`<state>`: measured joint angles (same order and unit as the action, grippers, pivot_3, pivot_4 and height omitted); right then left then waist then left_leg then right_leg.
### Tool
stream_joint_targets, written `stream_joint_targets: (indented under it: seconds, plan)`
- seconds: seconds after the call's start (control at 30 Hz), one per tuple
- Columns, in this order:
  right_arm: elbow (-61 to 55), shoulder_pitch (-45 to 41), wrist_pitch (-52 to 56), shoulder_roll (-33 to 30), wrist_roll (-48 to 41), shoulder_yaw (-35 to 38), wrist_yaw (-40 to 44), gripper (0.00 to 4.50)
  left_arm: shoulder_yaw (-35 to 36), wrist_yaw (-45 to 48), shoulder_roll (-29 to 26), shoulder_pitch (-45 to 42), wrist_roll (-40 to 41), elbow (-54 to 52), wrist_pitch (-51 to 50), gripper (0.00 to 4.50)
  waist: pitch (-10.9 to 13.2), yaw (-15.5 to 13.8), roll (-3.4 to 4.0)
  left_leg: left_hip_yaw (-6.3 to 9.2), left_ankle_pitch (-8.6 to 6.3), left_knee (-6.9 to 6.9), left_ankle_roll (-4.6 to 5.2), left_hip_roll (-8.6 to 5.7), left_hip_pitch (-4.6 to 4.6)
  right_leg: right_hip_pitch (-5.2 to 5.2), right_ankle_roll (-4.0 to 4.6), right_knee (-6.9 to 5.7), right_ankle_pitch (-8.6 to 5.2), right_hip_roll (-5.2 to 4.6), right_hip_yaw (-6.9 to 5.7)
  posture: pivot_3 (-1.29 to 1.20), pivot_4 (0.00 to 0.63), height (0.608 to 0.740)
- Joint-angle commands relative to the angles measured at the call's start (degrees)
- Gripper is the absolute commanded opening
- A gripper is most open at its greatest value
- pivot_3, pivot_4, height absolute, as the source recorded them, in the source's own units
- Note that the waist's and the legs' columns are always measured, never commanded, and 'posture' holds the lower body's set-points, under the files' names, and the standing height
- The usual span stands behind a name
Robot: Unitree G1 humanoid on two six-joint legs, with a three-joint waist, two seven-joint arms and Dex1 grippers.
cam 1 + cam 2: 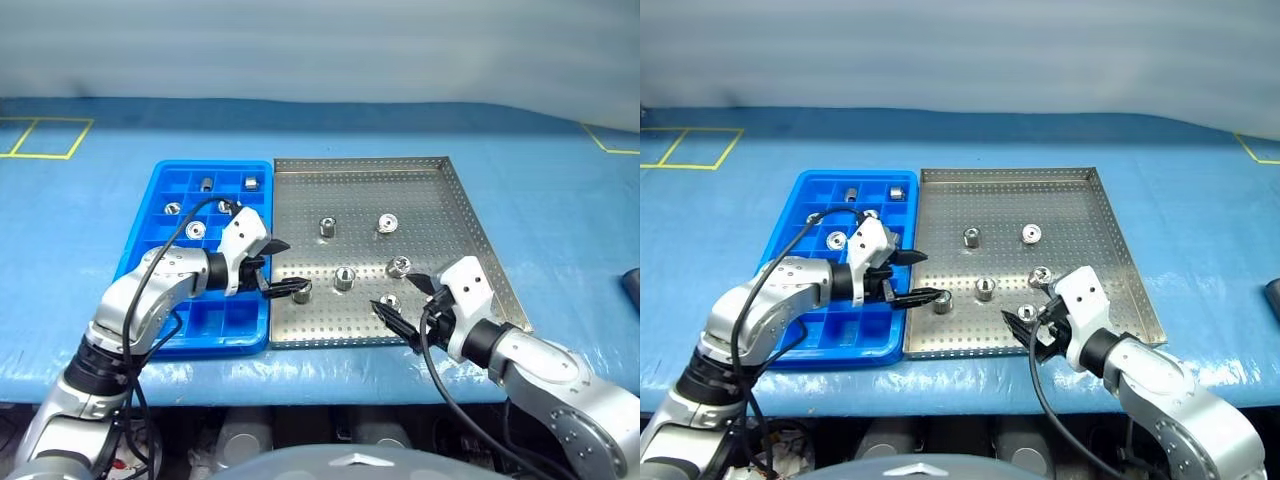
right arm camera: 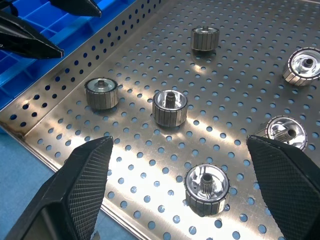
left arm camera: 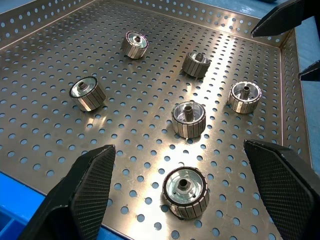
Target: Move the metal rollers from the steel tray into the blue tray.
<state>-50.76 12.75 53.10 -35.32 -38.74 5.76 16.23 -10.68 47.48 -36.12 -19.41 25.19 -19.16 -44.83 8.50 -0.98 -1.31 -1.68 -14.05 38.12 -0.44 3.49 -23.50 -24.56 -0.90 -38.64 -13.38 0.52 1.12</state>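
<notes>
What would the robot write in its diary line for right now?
left gripper: open, by roller | right gripper: open, by roller | steel tray: six rollers

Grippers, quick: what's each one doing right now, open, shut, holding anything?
Left gripper: open, empty, a roller between its fingers over the steel tray.
Right gripper: open, empty, over another roller.

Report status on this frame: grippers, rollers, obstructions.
Left gripper open, at the roller nearest the blue tray. Right gripper open over another. Six rollers on steel tray, several binned. Nothing obstructing.
</notes>
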Motion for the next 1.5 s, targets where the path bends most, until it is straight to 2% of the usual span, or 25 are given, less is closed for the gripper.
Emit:
stream_joint_targets:
  seconds: [0.03,1.5]
  plan:
    - [-2.6,0.2,-0.5,-0.5,-0.4,0.3,0.6,4.50,0.9,-0.2,-0.1,-0.2,0.7,-2.7,-0.3,4.46,0.0,0.0,0.00,0.00,0.00,0.00,0.00,0.00,0.00,0.00,0.01,0.00,-0.01,0.00,0.00,0.08,0.150,0.740]
    - [-3.0,0.3,-1.3,0.6,2.0,0.3,-0.2,4.50,-0.9,2.0,-0.6,-3.3,-0.4,-0.2,0.0,4.46,0.0,0.0,0.00,-0.01,0.00,0.02,0.00,-0.01,0.00,0.00,0.05,0.00,-0.03,0.00,0.00,0.05,0.150,0.740]
